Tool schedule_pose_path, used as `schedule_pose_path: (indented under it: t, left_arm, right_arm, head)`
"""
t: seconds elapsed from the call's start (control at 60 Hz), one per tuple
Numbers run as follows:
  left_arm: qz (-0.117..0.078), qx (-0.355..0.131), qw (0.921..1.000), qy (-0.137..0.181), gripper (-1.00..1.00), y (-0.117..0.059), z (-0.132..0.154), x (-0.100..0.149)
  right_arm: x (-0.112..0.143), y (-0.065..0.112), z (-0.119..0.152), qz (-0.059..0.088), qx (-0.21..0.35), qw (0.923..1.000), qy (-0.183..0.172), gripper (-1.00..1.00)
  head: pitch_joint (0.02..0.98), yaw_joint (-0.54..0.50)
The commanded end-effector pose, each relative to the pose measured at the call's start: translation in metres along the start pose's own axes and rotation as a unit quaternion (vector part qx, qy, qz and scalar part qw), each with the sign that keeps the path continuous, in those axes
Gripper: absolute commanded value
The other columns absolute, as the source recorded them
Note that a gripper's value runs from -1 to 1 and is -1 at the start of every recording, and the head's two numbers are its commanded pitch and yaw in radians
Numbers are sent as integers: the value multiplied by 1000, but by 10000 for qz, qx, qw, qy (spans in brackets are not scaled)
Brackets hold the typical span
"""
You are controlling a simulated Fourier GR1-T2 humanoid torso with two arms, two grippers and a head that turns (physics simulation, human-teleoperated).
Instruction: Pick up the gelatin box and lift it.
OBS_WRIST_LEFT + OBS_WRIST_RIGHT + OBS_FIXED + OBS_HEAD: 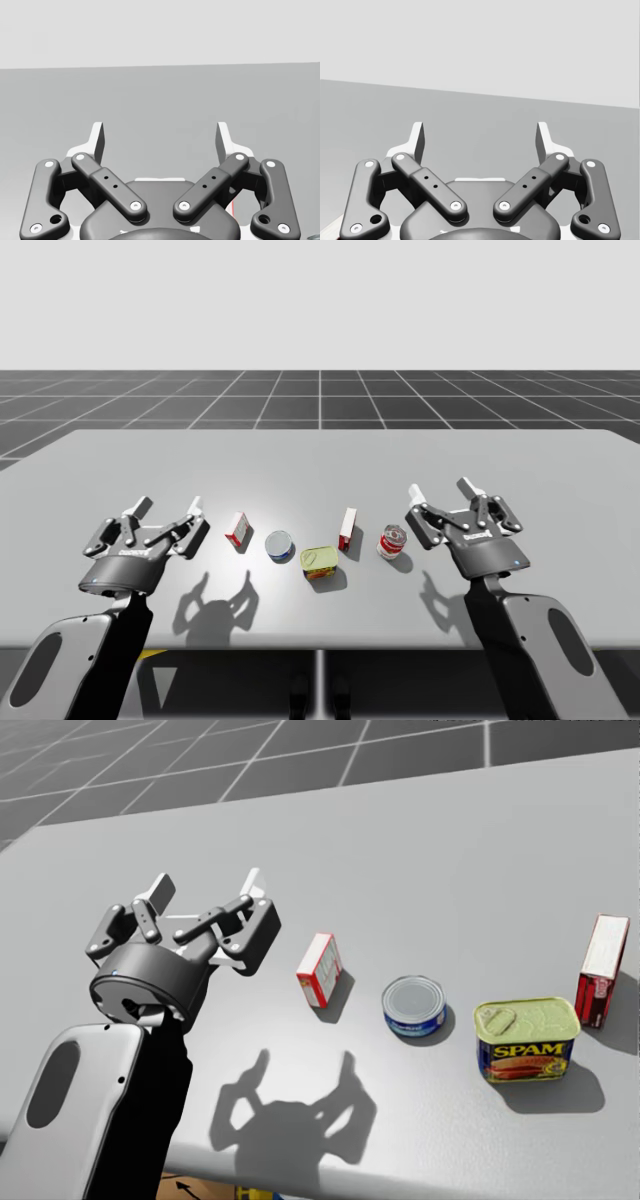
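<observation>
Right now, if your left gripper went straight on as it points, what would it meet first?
Nothing that I can see: my open left gripper faces bare table. The small red-and-white box stands off to its side, not ahead.

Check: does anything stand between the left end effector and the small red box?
Nothing visible does. The open left end effector has only bare table between it and the small red box; the blue can sits beyond the box.
</observation>
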Motion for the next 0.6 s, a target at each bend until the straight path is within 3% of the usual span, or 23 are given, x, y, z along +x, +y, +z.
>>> schedule_pose_path:
  t: [0.017,0.083,0.217,0.45,0.483,0.6]
  left_arm:
    - [118,-78,9999,-7,-1000,-6,1,1]
    - [305,-235,9992,88,-1000,-8,6,2]
    - [434,-459,9979,127,-1000,-11,21,11]
    - [305,-783,9947,588,-1000,-15,41,6]
    - [184,-798,9941,712,-1000,-16,43,-2]
    - [138,-893,9912,966,-1000,-18,48,-16]
  right_arm:
    - [-1,0,0,11,-6,10000,11,-1000]
    - [-1,0,0,2,-24,10000,20,-1000]
    - [-2,0,0,16,-26,10000,35,-1000]
    - [-3,1,-1,15,-32,10000,41,-1000]
    - [-3,1,-1,25,-30,10000,42,-1000]
    - [-5,1,-1,73,-48,9999,61,-1000]
  head:
    - [787,333]
    - [784,328]
    - [789,323]
    - [795,327]
    - [797,329]
    - [797,333]
